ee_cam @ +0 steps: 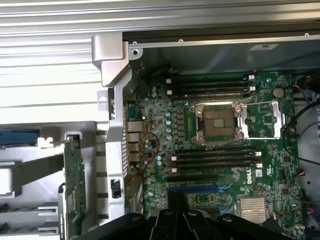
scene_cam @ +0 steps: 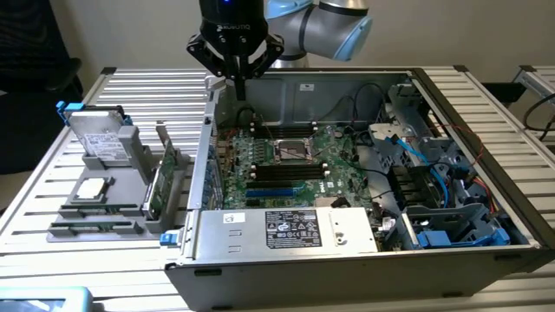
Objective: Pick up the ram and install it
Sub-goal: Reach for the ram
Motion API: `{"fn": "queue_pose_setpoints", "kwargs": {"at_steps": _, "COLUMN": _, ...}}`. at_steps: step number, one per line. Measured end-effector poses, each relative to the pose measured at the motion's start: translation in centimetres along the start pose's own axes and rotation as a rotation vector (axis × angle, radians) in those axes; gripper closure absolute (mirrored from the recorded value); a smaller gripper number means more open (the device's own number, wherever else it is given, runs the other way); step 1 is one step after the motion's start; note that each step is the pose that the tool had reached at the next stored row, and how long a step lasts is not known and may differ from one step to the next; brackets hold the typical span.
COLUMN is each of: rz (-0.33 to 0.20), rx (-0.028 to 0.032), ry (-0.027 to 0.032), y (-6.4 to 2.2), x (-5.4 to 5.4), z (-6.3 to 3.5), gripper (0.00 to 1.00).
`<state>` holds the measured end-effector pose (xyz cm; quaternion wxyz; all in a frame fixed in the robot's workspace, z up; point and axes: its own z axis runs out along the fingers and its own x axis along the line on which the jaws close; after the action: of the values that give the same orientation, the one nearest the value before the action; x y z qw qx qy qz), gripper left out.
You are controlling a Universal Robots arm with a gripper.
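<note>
Nearest, the grey tray (scene_cam: pixel 65 235) holds two ram sticks (scene_cam: pixel 95 209) lying flat, one processor chip (scene_cam: pixel 91 188) and one upright expansion card (scene_cam: pixel 158 185). Beside it, the open computer case (scene_cam: pixel 347 270) holds the motherboard (scene_cam: pixel 334 146). Farthest, the gripper (scene_cam: pixel 239 94) hangs clenched and empty above the case's left part.

One robot arm (scene_cam: pixel 334 23) carried one gripper (scene_cam: pixel 238 94). One open computer case (scene_cam: pixel 468 97) held one motherboard (scene_cam: pixel 334 146) with one processor socket (ee_cam: pixel 218 121), two banks of memory slots (ee_cam: pixel 215 157), one coin battery (ee_cam: pixel 278 92) and one silver heatsink (ee_cam: pixel 255 207), plus one power supply (scene_cam: pixel 286 227). One grey tray (scene_cam: pixel 130 153) outside the case bore two ram sticks (scene_cam: pixel 97 209), one square processor chip (scene_cam: pixel 91 188), one hard drive (scene_cam: pixel 95 133) and one upright expansion card (scene_cam: pixel 160 182). The blue cables (scene_cam: pixel 416 153) inside the case were too tangled to count
</note>
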<state>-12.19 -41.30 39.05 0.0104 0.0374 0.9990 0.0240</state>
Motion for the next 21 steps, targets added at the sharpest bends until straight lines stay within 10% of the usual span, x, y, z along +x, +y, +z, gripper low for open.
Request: {"fn": "queue_pose_setpoints", "kwargs": {"at_steps": 21, "rz": 0.004, "rx": -0.0016, "ry": 0.0029, "y": -0.85, "x": 5.5, "z": 0.96, "gripper": 0.89}}
